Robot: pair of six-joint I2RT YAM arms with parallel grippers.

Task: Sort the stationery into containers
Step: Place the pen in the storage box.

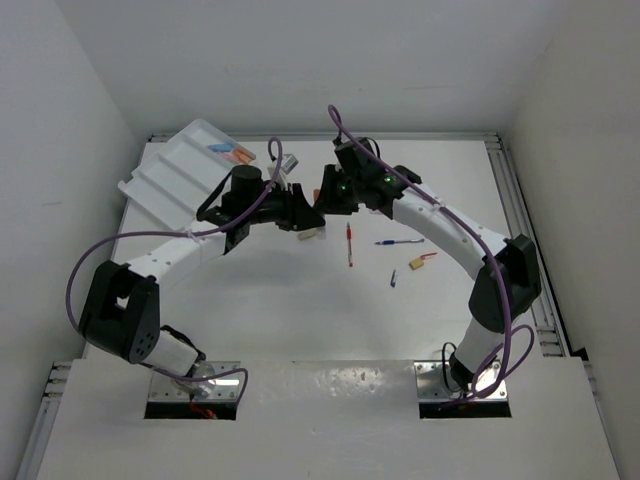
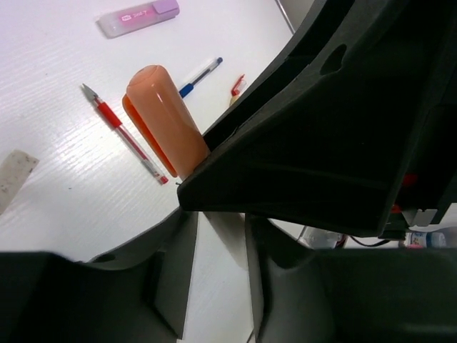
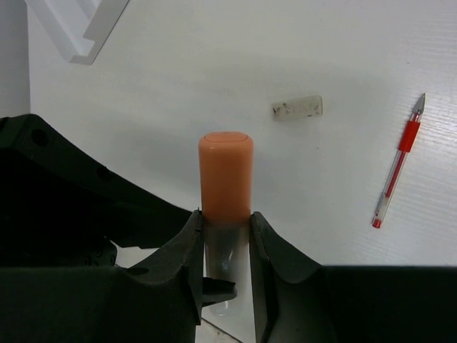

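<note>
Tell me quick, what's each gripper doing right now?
Left gripper: closed on the clear end of the orange marker.
Right gripper: closed on the orange marker.

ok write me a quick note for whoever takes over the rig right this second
Right gripper: shut on the orange marker, held up mid-workspace.
Left gripper: shut on the marker's clear end, close beside the right one, as if for a handover.
Tray: far left, a few coloured items already in it.
Left to sort: the marker, the red pen, blue pen, eraser, a beige piece and a tiny blue piece.
</note>
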